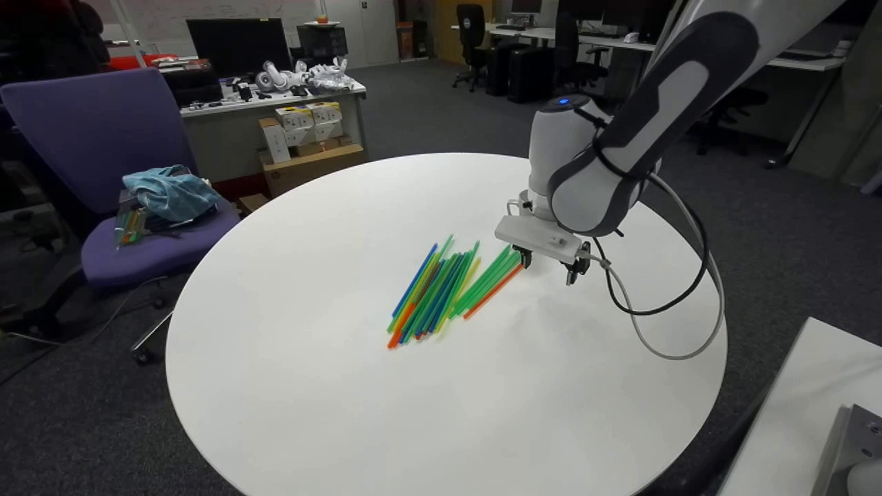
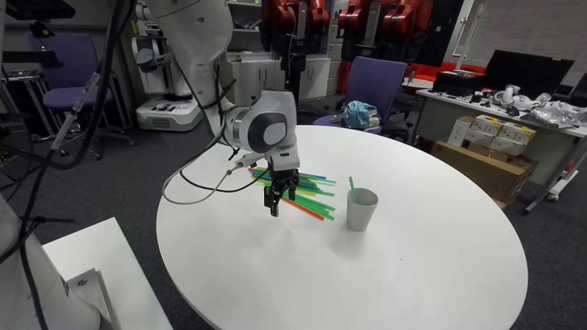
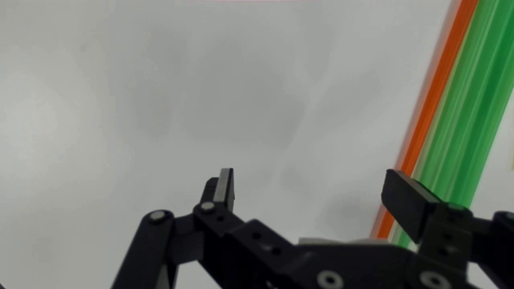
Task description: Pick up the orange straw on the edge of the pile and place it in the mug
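Straws are carried by a round white worktop, blue cloth by a purple chair. The claw is spread wide.

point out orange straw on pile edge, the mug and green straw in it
Orange straw (image 3: 433, 100), wrist view: its visible middle.
Mug (image 2: 361, 214), in an exterior view: outer wall.
Green straw (image 2: 352, 185), in an exterior view: protruding end.

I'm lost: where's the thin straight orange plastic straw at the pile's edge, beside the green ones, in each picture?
In an exterior view: the thin straight orange plastic straw, slightly right of and below centre.
In an exterior view: the straw, just below centre.
Wrist view: the straw, slanting down the right side, partly hidden by the black tool.
Shared landmark: the thin green plastic straws beside it.
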`<action>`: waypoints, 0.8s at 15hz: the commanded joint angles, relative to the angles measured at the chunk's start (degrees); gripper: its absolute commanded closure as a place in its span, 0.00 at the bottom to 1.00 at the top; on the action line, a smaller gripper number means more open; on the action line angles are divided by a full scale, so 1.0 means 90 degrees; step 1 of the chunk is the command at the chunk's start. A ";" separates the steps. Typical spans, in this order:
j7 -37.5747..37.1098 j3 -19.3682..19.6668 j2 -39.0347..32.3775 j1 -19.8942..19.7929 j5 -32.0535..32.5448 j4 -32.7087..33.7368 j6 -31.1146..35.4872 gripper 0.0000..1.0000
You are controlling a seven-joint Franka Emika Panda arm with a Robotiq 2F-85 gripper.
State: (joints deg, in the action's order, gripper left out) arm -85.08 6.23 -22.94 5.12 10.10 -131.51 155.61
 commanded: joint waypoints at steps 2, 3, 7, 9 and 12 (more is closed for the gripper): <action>0.0150 0.0114 -0.0008 0.0128 -0.0185 0.0004 -0.0002 0.00; 0.0158 0.0107 -0.0008 0.0110 -0.0189 0.0004 -0.0002 0.00; -0.0026 0.0321 -0.0324 0.0335 -0.0087 0.0188 0.0020 0.00; -0.0207 0.0499 -0.0596 0.0451 -0.0050 0.0356 0.0109 0.00; -0.0339 0.0646 -0.0992 0.0474 -0.0166 0.0668 0.0144 0.00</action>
State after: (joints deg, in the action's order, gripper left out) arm -87.00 10.05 -28.49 8.36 9.89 -128.54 155.62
